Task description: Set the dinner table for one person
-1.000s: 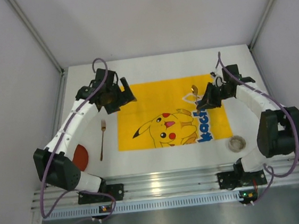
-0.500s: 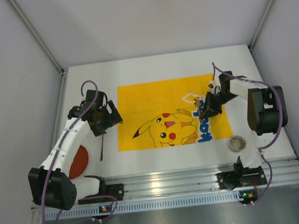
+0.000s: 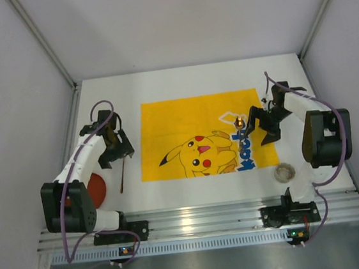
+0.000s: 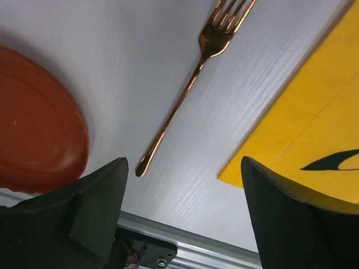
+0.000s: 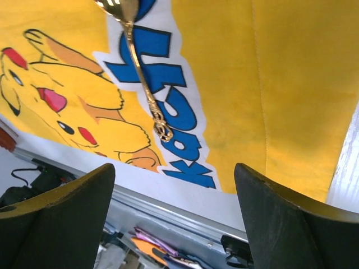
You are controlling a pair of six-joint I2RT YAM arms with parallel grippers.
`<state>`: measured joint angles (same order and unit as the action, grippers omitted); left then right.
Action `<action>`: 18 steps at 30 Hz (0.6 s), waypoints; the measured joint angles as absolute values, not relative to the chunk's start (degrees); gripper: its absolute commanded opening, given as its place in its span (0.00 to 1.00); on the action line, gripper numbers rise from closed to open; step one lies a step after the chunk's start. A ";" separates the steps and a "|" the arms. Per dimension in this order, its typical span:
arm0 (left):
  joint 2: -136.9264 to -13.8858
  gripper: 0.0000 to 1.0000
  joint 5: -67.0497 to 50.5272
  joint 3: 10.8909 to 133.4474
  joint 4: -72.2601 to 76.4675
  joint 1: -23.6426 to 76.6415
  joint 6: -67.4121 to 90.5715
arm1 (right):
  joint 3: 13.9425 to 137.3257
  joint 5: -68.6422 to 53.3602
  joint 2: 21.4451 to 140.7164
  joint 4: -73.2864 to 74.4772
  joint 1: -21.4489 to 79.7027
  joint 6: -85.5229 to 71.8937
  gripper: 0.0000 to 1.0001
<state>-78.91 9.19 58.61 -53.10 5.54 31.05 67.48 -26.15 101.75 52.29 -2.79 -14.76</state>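
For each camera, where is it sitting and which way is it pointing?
Top external: high behind the bases, looking down on the dinner table; left arm and right arm show.
Left wrist: on the left arm, looking down at fork and red plate; its open jaws show.
Right wrist: on the right arm, looking down at spoon on yellow cloth; its open jaws show.
Shared: top and left wrist both see the fork.

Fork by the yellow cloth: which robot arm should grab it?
The left arm. Its open jaws hang just over the fork, while the right arm is across the cloth, above the spoon.
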 measured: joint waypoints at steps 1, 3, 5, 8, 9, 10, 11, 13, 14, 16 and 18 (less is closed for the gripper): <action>-79.66 0.85 9.96 58.48 -52.90 5.28 30.20 | 67.85 -26.11 100.95 52.40 -2.79 -14.79 0.88; -81.60 0.81 10.87 58.37 -52.21 4.95 28.69 | 68.71 -26.11 99.15 52.75 -2.79 -14.81 0.88; -84.07 0.74 11.68 58.37 -50.87 4.84 27.49 | 69.14 -26.11 97.45 53.08 -2.79 -14.98 0.88; -88.29 0.67 12.29 58.37 -48.40 4.75 25.65 | 69.12 -26.09 95.29 53.74 -2.79 -15.05 0.87; -89.67 0.66 12.29 58.37 -47.53 4.69 25.28 | 69.08 -26.09 94.80 53.95 -2.79 -15.05 0.88; -91.33 0.65 12.16 58.33 -46.37 4.51 24.69 | 69.06 -26.11 94.28 54.24 -2.79 -15.05 0.88; -92.60 0.61 11.90 58.28 -45.45 4.34 24.10 | 68.99 -26.09 94.02 54.35 -2.79 -15.05 0.87; -95.18 0.58 11.18 58.13 -43.75 3.81 23.16 | 68.75 -26.11 93.56 54.48 -2.79 -15.07 0.87; -96.27 0.56 10.83 58.08 -43.16 3.55 22.59 | 68.51 -26.11 93.47 54.52 -2.79 -15.07 0.87; -96.82 0.46 9.41 58.39 -42.76 2.94 22.13 | 67.88 -26.11 93.36 54.61 -2.79 -15.07 0.87; -97.06 0.33 7.84 58.39 -42.22 2.66 21.93 | 67.40 -26.06 93.36 54.78 -2.79 -15.07 0.87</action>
